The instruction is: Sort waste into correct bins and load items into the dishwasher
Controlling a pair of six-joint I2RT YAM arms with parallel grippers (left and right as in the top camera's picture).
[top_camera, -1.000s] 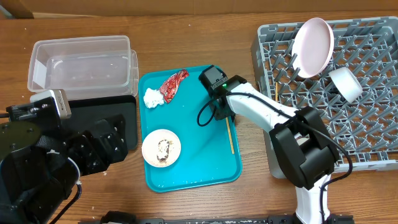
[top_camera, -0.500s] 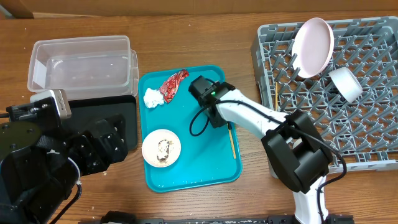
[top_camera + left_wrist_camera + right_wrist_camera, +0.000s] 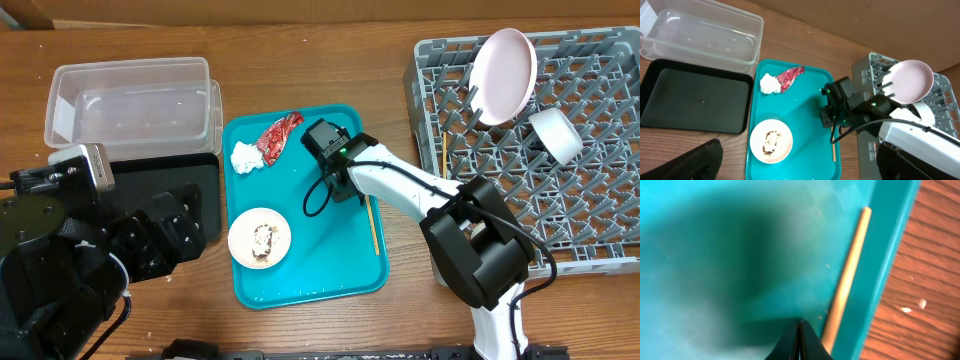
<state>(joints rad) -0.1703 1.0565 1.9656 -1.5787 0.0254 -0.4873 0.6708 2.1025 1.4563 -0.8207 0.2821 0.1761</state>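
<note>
1. Over the last second the right arm has shifted slightly left over the tray point(image 3: 300, 285), and the right fingers point(image 3: 801, 336) have closed. They are now pressed together with nothing between them.
2. A chopstick point(image 3: 372, 222) lies flat on the tray along its right rim, just right of centre in the overhead view. Its long axis runs up and down the frame, with the top end leaning slightly left.
3. In the right wrist view it slants from upper right to bottom centre, just beside the fingertips on their right.
4. A second chopstick point(image 3: 443, 150) sits at the left edge of the rack point(image 3: 600, 200), also pointing up and down.
5. The rack, upper right, holds a plate point(image 3: 503, 62) standing on edge and a cup point(image 3: 555, 135) tipped on its side.
6. The tray also carries a dish point(image 3: 259, 238) of brown scraps, with a napkin point(image 3: 244, 157) and wrapper point(image 3: 279, 135) touching above it.
7. On the counter point(image 3: 300, 50), the tub point(image 3: 130, 100) stands upper left. The black tray point(image 3: 195, 180) lies just below it, partly hidden by the left arm.
8. The left fingers point(image 3: 695, 161) are spread wide.
</note>
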